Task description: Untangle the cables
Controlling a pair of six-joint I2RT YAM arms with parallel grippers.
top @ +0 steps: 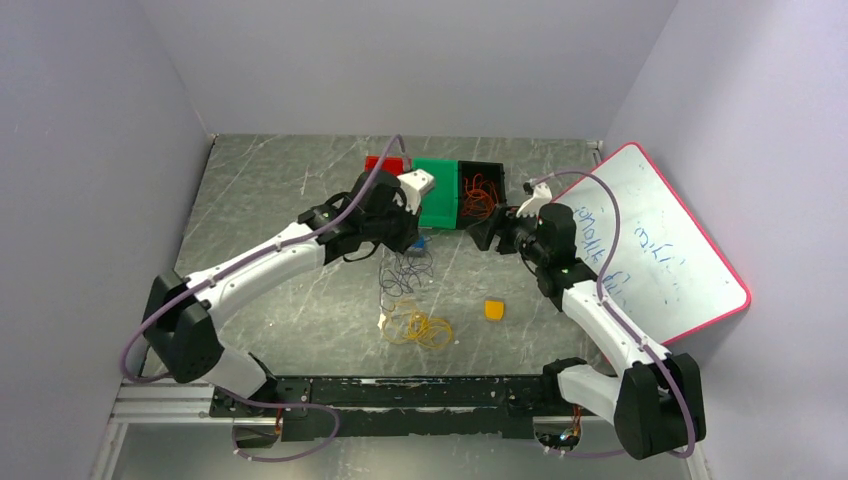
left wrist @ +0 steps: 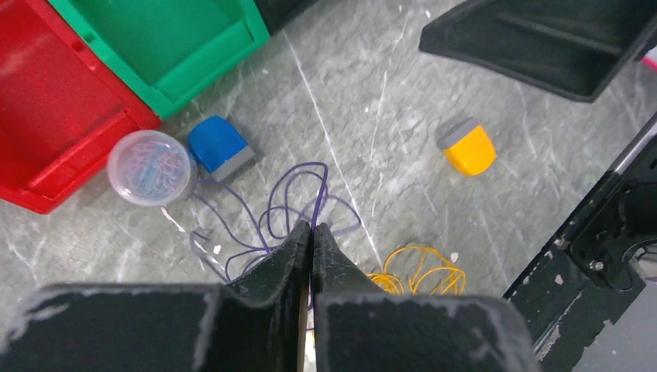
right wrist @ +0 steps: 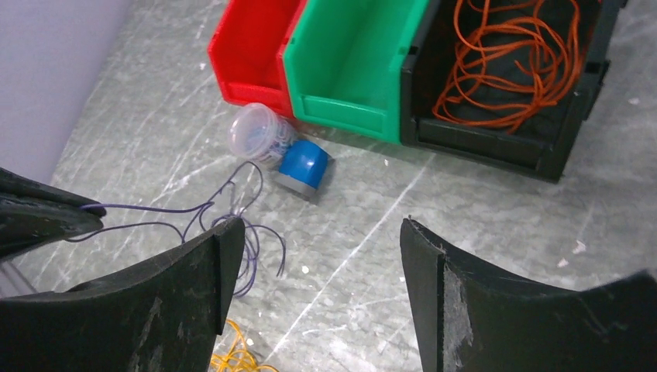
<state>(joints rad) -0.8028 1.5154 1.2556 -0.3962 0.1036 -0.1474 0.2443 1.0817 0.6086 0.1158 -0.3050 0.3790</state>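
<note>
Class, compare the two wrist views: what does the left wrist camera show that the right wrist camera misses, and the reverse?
Only left wrist: the yellow block. Only right wrist: the orange cable inside the black bin. Both: the purple cable, blue block, clear tub, red bin and green bin.

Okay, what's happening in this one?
The left gripper is shut on the thin dark purple cable, pinching one strand of it. The right gripper hangs open and empty nearby. The thin red-orange cable lies coiled in the black plastic bin. The thin yellow cable sits loose on the grey marbled table.
</note>
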